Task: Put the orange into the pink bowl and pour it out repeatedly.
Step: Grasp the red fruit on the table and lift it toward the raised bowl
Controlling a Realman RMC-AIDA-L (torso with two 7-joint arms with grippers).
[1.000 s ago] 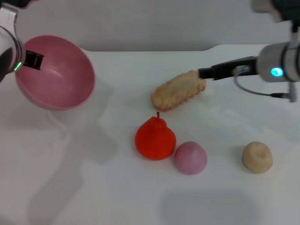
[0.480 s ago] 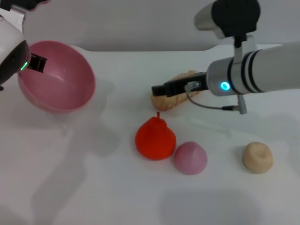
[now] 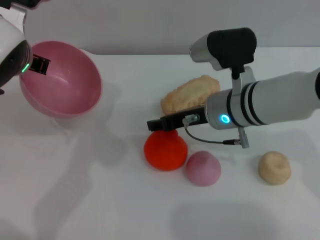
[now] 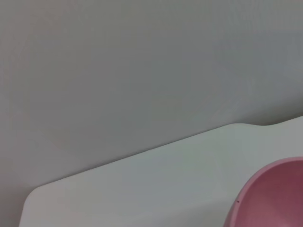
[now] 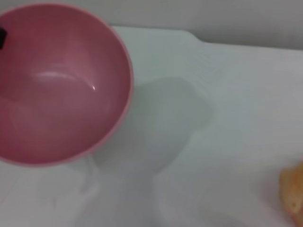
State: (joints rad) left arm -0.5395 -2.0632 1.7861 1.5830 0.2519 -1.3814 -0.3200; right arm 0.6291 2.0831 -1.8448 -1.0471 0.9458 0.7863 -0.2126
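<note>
Nearest to me on the white table [image 3: 100, 200] sit a small pink dome-shaped lump [image 3: 203, 168] and, well off to its right, a beige round lump [image 3: 274, 167], both matte and doughy-looking. Just beside the pink lump, possibly touching it, is the orange [image 3: 165, 150]: bright red-orange, lumpy, roundish. It looks soft and light to me, something that would give under the fingers rather than slip, so I'd judge a grip across its widest part is safest (the thin stem on top looks a poor hold, and it is hidden behind the tool right now).

The right gripper [image 3: 156, 124] hovers right over the top of the orange, reaching in from the right on its grey forearm. Its dark fingers look narrow and close together from here, holding nothing, though I can't tell for sure how they stand.

Behind that lies a pale, bumpy oblong piece like a bread roll [image 3: 190, 95].

Farthest away, at the left, the pink bowl [image 3: 62, 82] is held up off the table and tipped toward the middle, smooth, glossy, deep and empty. The left gripper [image 3: 37, 65] pinches its rim.
</note>
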